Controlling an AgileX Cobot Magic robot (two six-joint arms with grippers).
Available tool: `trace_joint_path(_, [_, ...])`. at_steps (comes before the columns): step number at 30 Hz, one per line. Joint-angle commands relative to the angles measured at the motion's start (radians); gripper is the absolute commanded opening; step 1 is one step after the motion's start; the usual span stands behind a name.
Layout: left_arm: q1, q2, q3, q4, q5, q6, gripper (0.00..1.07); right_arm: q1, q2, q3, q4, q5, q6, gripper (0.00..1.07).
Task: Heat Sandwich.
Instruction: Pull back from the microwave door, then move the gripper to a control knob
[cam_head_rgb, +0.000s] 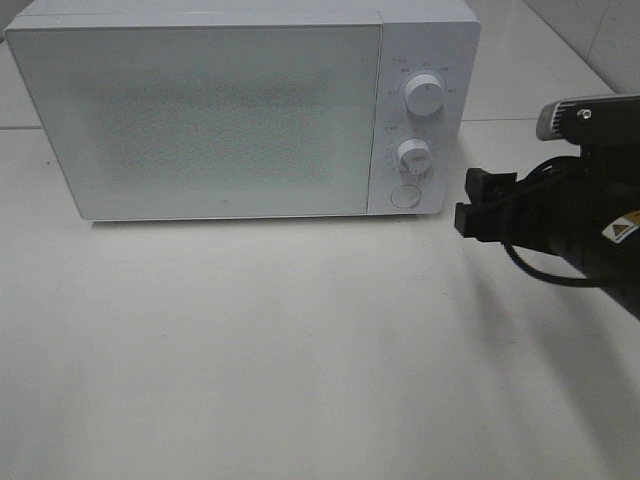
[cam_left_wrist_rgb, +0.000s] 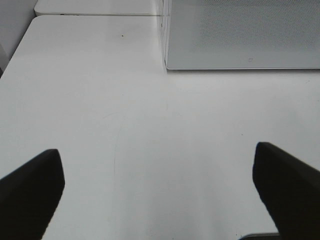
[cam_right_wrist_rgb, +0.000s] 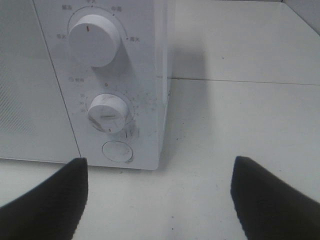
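Note:
The sandwich is out of view in every frame. A white microwave (cam_head_rgb: 200, 110) stands at the back of the table with its frosted door shut. My right gripper (cam_head_rgb: 468, 200) hovers just right of the control panel, open and holding nothing. In the right wrist view the right gripper (cam_right_wrist_rgb: 159, 172) points at the panel's lower corner, near the round button (cam_right_wrist_rgb: 116, 151). My left gripper (cam_left_wrist_rgb: 157, 152) is open over bare table, left of the microwave's front (cam_left_wrist_rgb: 240, 35), and does not show in the high view.
The panel carries an upper knob (cam_head_rgb: 425, 97), a lower knob (cam_head_rgb: 414, 155) and a round button (cam_head_rgb: 405, 196). The white table (cam_head_rgb: 300, 340) stretches in front of the microwave. A seam between tabletops (cam_right_wrist_rgb: 240, 80) runs behind the right side.

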Motion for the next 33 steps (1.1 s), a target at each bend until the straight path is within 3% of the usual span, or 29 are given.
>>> trace_joint_path(1, [0.0, -0.027, 0.003, -0.003, -0.006, 0.0, 0.97, 0.058, 0.045, -0.006, 0.072, -0.053, -0.007, 0.76])
trace_joint_path(8, [0.0, -0.027, 0.003, -0.003, -0.006, 0.0, 0.97, 0.133, 0.139, -0.065, 0.21, -0.072, -0.01, 0.76])
trace_joint_path(33, [0.0, -0.027, 0.003, -0.003, -0.006, 0.0, 0.97, 0.14, 0.339, -0.256, 0.174, -0.149, -0.011, 0.76])
